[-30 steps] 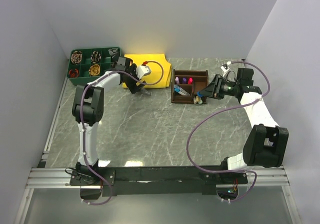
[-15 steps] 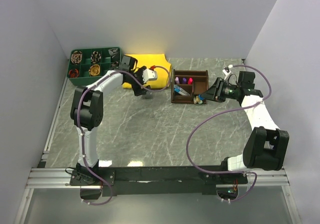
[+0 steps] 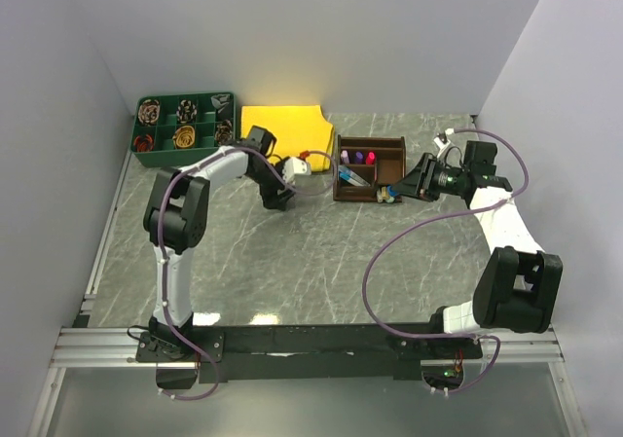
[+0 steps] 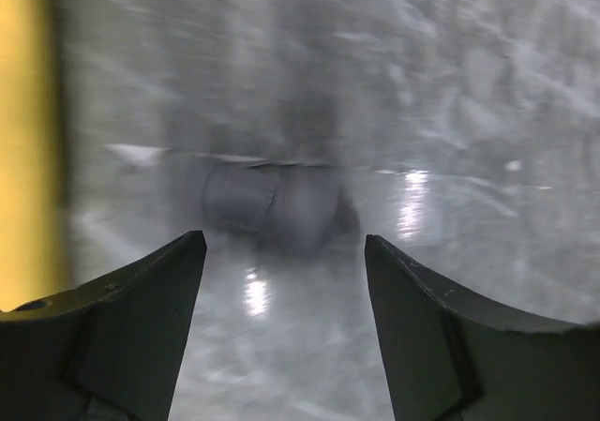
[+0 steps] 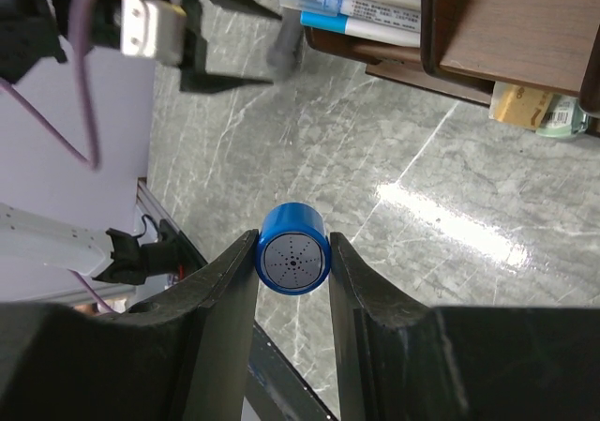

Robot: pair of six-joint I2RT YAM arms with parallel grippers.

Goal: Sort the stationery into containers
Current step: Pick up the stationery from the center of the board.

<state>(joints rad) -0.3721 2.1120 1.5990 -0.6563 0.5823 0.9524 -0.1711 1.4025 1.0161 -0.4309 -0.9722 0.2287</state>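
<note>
Top camera sits high behind the arm bases, looking down and forward over the whole table (image 3: 292, 252), far off. Left wrist camera hangs close over the table, aimed out between the left gripper (image 4: 284, 243) fingers, blurred, yellow cloth (image 4: 28, 130) at its left edge. Right wrist camera looks past the right gripper (image 5: 292, 239) and blue-capped marker (image 5: 292, 262) at the organiser (image 5: 525, 27) and left gripper; top view covers both.

Left hand (image 3: 277, 200) now off yellow cloth (image 3: 282, 126), nearer organiser (image 3: 372, 141).
</note>
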